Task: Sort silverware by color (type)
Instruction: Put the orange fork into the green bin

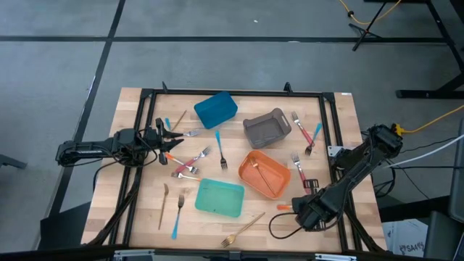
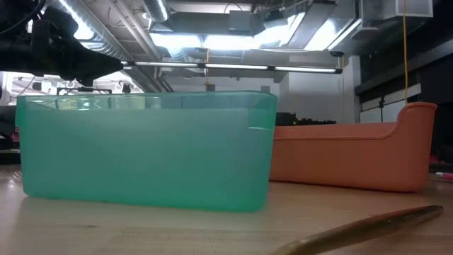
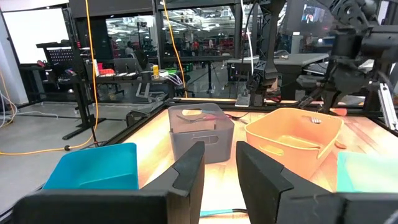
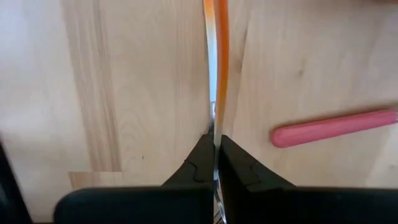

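My right gripper (image 1: 303, 212) stands near the table's front right, pointing down, shut on an orange-handled utensil (image 4: 219, 56); the utensil's orange handle end (image 1: 283, 207) sticks out toward the teal bin. My left gripper (image 1: 165, 138) waits level at the table's left side, open with nothing between its fingers (image 3: 219, 177). More silverware lies flat on the wood: pink-handled forks (image 1: 190, 163), a blue-handled fork (image 1: 220, 148), a gold fork (image 1: 243, 230) and a gold spoon (image 1: 164, 205). My right gripper pinches the utensil's thin silver part (image 4: 214, 132) between its two fingertips, just beyond where the orange handle ends. The fingers come from above, pointing down. The handle runs out away from the fingers; whether its far end is clear of the table I cannot tell.
Four bins stand mid-table: blue (image 1: 215, 109), grey (image 1: 266, 127), orange (image 1: 264, 174) and teal (image 1: 220, 198). A pink handle (image 4: 333, 127) lies on the wood close beside my right gripper. More forks (image 1: 304, 130) lie at the far right. A black frame rims the table.
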